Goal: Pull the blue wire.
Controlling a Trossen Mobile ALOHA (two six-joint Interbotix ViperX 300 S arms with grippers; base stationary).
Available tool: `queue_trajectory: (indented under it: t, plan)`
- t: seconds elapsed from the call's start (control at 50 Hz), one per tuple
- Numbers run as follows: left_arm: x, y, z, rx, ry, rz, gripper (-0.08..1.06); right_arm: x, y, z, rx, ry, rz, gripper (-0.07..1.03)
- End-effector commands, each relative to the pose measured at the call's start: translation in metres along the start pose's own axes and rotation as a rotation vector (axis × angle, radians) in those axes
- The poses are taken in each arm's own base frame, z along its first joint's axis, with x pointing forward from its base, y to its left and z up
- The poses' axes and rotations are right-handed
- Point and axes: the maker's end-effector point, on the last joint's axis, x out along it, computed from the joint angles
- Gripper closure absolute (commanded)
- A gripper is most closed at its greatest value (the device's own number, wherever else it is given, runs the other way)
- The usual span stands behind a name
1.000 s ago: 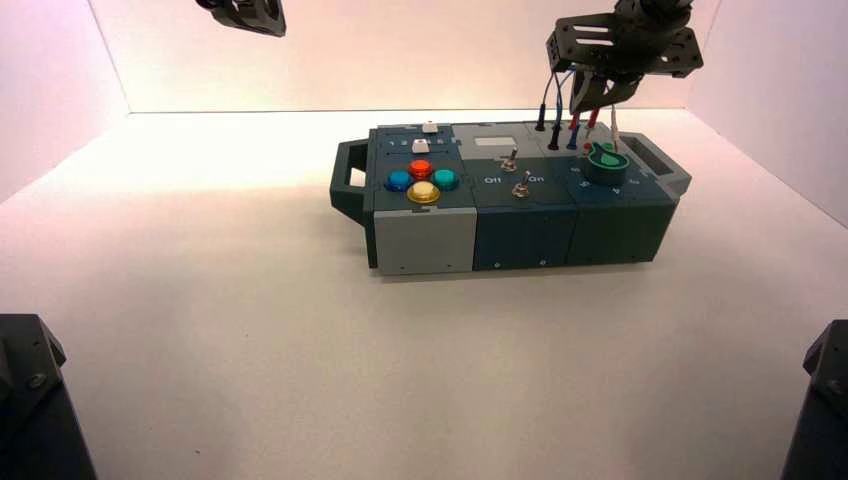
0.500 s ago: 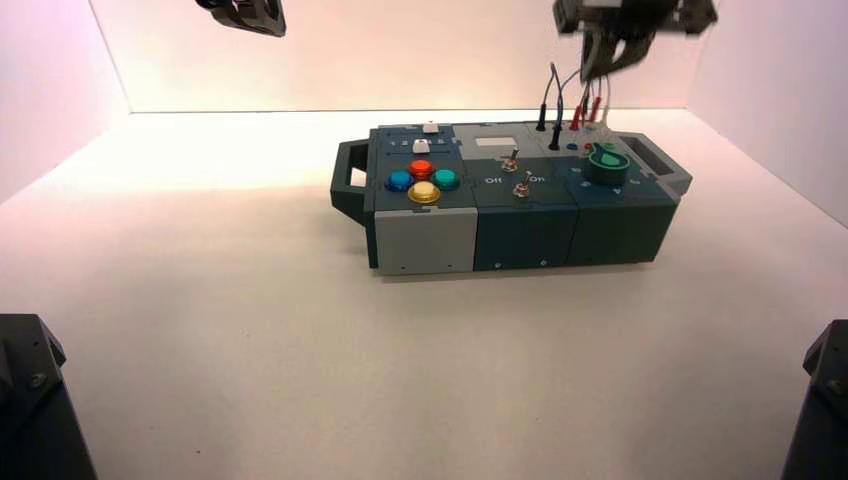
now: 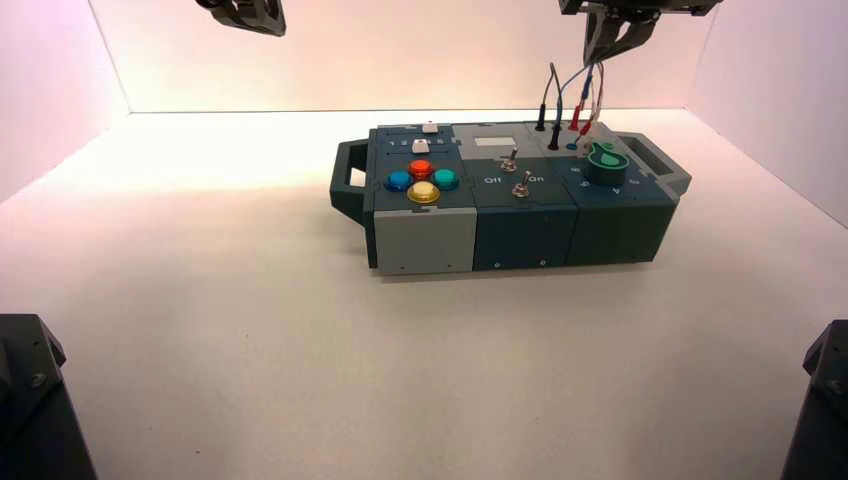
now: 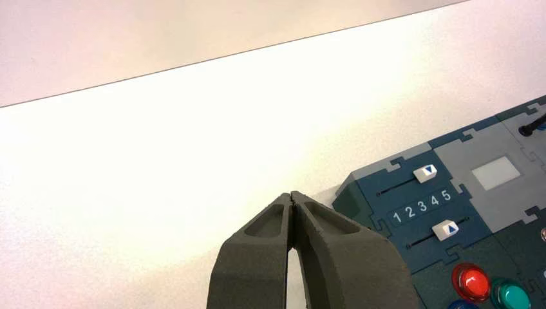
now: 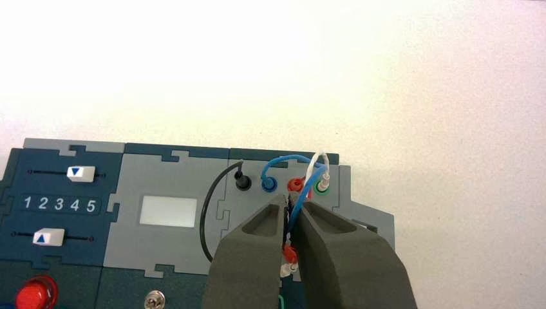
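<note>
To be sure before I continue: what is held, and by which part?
The right gripper, above the box's right end, holds the blue wire by its cable, between the fingertips.

Blue panel [image 5: 58, 221] reads 1 2 3 4 5 (triangles [image 5: 75, 171] mark both white sliders [image 5: 55, 237]).

From back here I'm looking down on a pale surface [image 3: 250, 360]. Directly on it I have one box [image 3: 425, 240], standing well away from the far edge and right of the middle, well apart from the near edge. Its right end sits closer to the right edge.
</note>
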Motion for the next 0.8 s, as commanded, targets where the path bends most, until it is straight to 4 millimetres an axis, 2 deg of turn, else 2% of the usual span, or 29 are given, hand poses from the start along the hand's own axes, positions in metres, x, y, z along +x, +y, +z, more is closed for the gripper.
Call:
queue_trajectory:
  t: [0.02,0.14,0.56,0.8]
  plan:
    - [-0.007,0.003,0.014,0.003,-0.045,0.006,1.01,-0.016,0.0,0.017,0.006,-0.062,0.008,0.81]
    - [-0.008,0.003,0.015,0.003,-0.046,0.006,1.01,-0.019,0.0,0.017,0.006,-0.068,0.009,0.72]
    - [-0.008,0.012,0.017,0.006,-0.051,0.025,1.01,-0.023,-0.001,0.015,0.007,-0.071,0.009,0.72]
    - [-0.011,0.011,0.019,0.023,-0.052,0.023,1.01,-0.036,-0.002,0.019,0.01,-0.104,0.014,0.72]
